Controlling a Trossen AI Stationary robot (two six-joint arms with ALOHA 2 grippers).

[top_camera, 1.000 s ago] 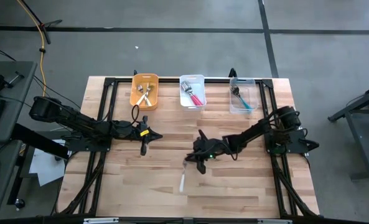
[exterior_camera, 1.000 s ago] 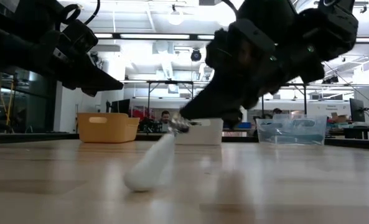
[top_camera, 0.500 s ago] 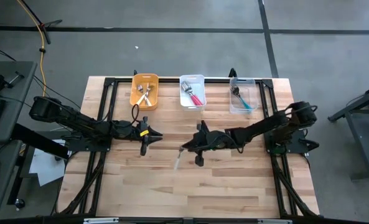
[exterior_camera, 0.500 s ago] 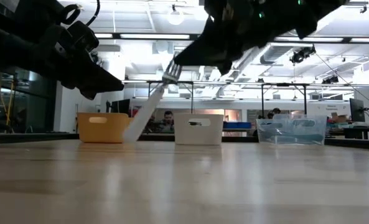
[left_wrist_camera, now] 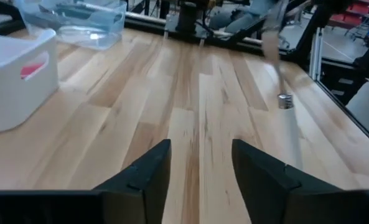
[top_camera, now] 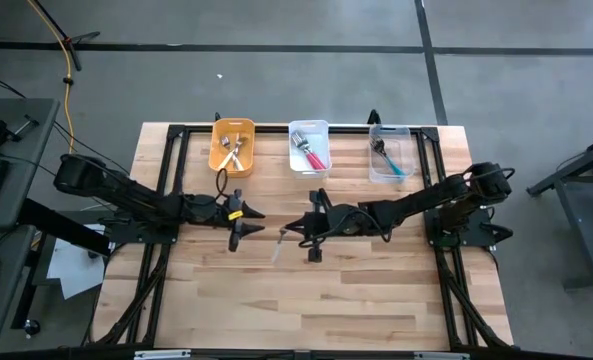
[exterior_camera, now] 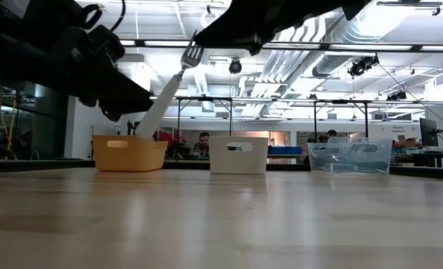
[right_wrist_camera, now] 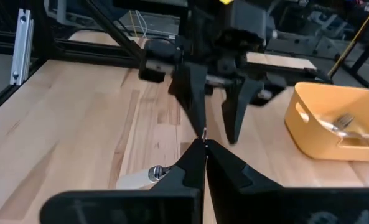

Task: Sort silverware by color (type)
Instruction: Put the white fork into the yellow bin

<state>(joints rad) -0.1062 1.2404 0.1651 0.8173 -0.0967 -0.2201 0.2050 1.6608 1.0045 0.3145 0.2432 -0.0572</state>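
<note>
My right gripper hovers over the table's middle, shut on a white-handled fork of the silverware. In the low view the fork slants down from the gripper, well above the table. My left gripper stands just left of it, open, fingers pointing at the fork and holding nothing; its wrist view shows the open fingers and the fork ahead. More forks lie in the orange bin, the white bin and the clear bin. My right gripper pinches the fork's metal head between its two shut fingers, coming nearly level from the table's right. The silver collar and white handle stick out beside the fingertips. The fork is lifted clear, handle slanting down toward the left gripper.
The three bins stand in a row along the far edge inside the black frame. Bare wood lies toward the near edge. Beyond the table the low view shows a workshop with people far back.
My right gripper has risen and moved toward the left gripper, rolling its wrist. The fork, whose handle end rested on the table, is now lifted clear and hangs slanting. My left gripper has stayed in place and opened.
</note>
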